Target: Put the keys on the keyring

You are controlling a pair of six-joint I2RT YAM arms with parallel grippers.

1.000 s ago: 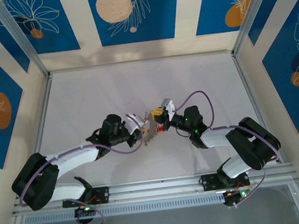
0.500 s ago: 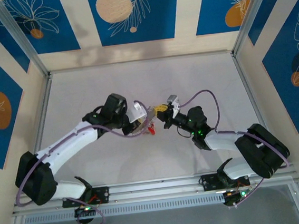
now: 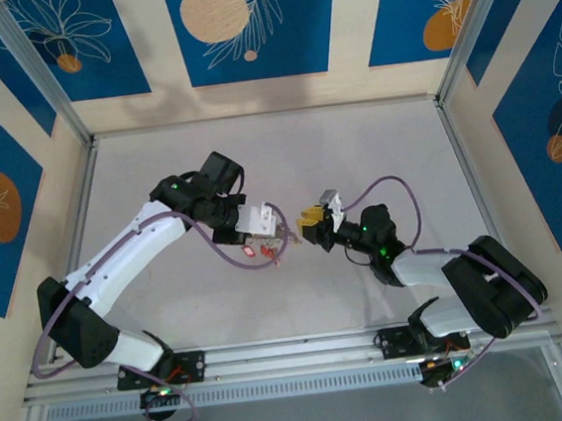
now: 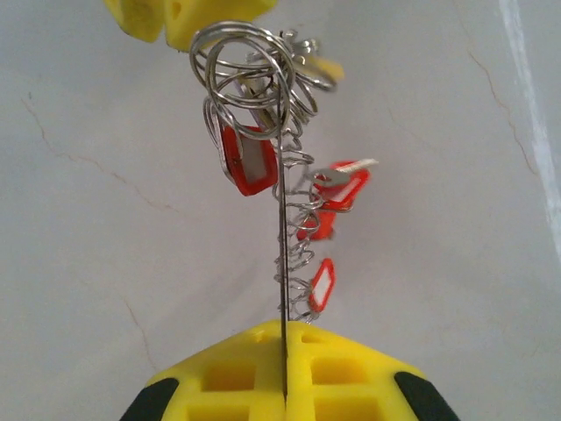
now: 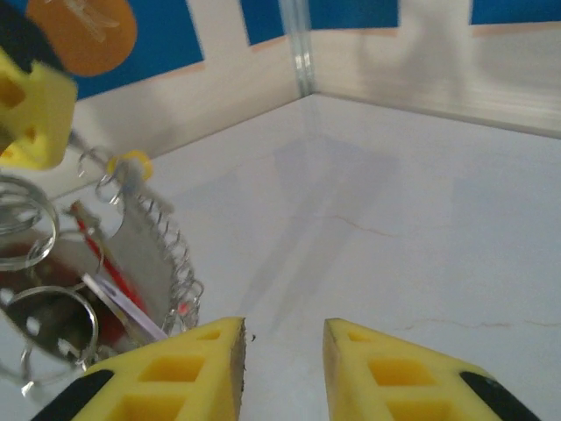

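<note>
Between the pressed-together fingers of the left hand [image 4: 285, 338], the keyring [image 4: 281, 202] stands edge-on above the table [image 4: 105, 219], red-tagged keys [image 4: 248, 165] strung on it, with the right hand [image 5: 282, 338] spread empty just beside it.

A pale grey-white tabletop [image 3: 256, 153], faintly cracked, lies under even light with soft shadows. Cream walls [image 3: 250, 96] on three sides carry blue panels [image 3: 283, 21] printed with orange circles and white leaf outlines, with slanting aluminium posts [image 3: 36, 70] at the far corners. A ribbed metal rail [image 3: 294, 347] runs along the near edge
</note>
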